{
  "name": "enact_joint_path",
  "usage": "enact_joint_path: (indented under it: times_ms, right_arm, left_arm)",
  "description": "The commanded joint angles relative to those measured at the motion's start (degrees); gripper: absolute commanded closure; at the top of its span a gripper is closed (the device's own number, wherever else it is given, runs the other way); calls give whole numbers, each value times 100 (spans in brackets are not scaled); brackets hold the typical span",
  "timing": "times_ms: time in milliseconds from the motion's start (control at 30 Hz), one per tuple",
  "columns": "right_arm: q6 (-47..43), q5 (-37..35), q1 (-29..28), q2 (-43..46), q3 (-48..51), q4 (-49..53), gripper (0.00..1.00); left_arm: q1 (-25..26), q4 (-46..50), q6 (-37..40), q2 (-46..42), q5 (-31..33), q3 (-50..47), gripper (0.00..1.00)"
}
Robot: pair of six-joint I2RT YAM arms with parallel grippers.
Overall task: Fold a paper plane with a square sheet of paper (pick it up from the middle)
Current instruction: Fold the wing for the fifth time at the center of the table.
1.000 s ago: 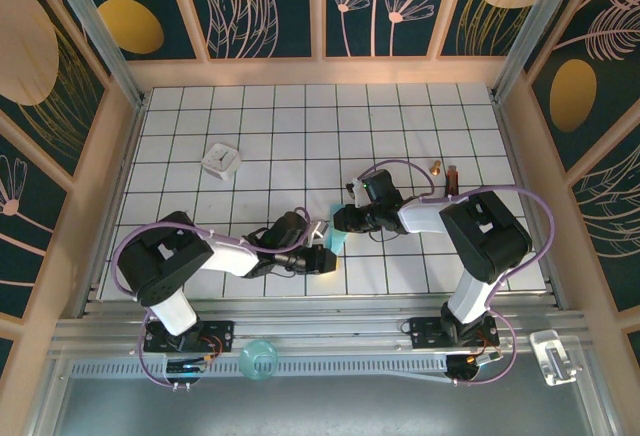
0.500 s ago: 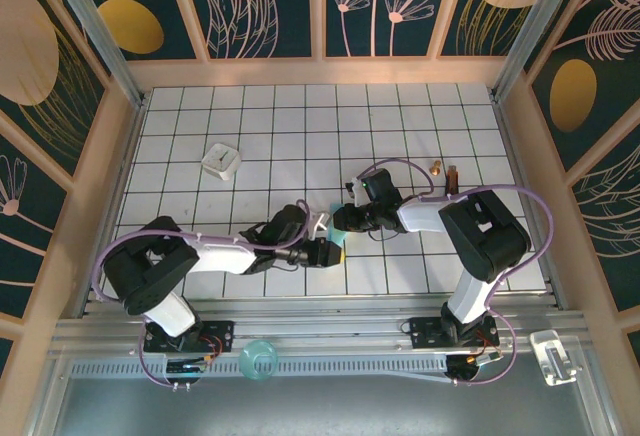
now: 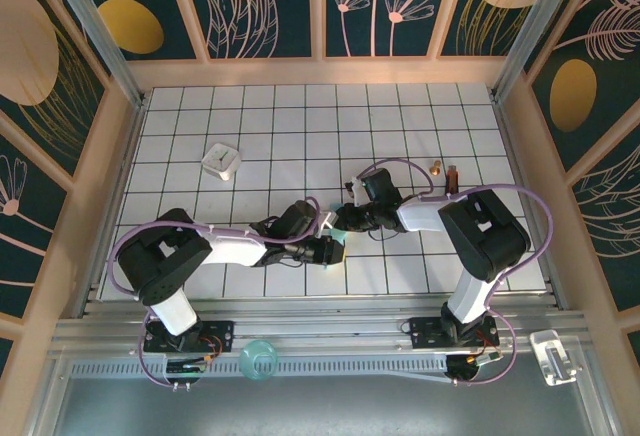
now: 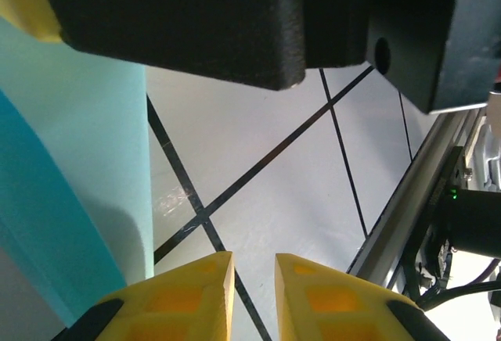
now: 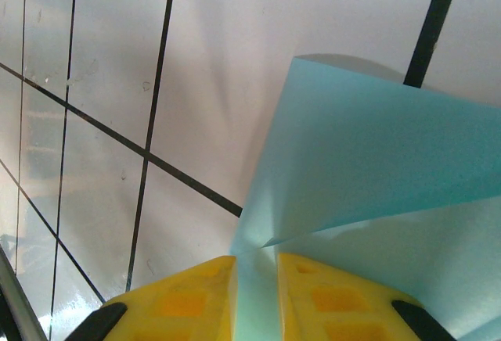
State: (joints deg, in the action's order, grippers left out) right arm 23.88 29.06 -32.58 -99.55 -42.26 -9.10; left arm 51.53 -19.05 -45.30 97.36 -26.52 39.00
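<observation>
Pinching the square sheet of paper is my right gripper: my 2 yellow right fingers are closed on the light-blue paper, which runs down into the slit between them. Just beyond those pads, 1 layer of the sheet is turned over another. Its free corner is lifted off the white tiled table and throws a soft shadow there.

My left gripper sits just beside the sheet. My 2 yellow left fingers are drawn almost together, and through the thin slit between them I see bare tile and a black grid line. The sheet stands off to one side of those fingers, showing a pale face and a deeper cyan face. A black housing hangs over the tile ahead of them.

From above, the sheet is a small light-blue patch between my 2 grippers, which nearly meet over it. I take the white square block as my mark. The sheet lies nearer my bases than the block and well to its right. My left gripper is on the block's side of the sheet, my right gripper on the side away from the block. A small brass-coloured piece and a small dark-brown piece lie side by side, about level with the block and farther to its right than the sheet.
</observation>
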Motion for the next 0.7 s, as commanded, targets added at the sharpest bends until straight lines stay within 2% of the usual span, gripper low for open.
enact_joint_path:
  times_ms: [0, 333, 667]
  right_arm:
    - [-155, -371, 50, -337, 157, 510, 79]
    - [-147, -383, 50, -334, 139, 545, 79]
    - [-163, -423, 50, -320, 115, 603, 79]
  left_arm:
    - [-73, 81, 102, 51, 60, -101, 79]
    - [-74, -162, -54, 288, -124, -376, 83]
    - [-69, 430, 69, 170, -179, -562, 92]
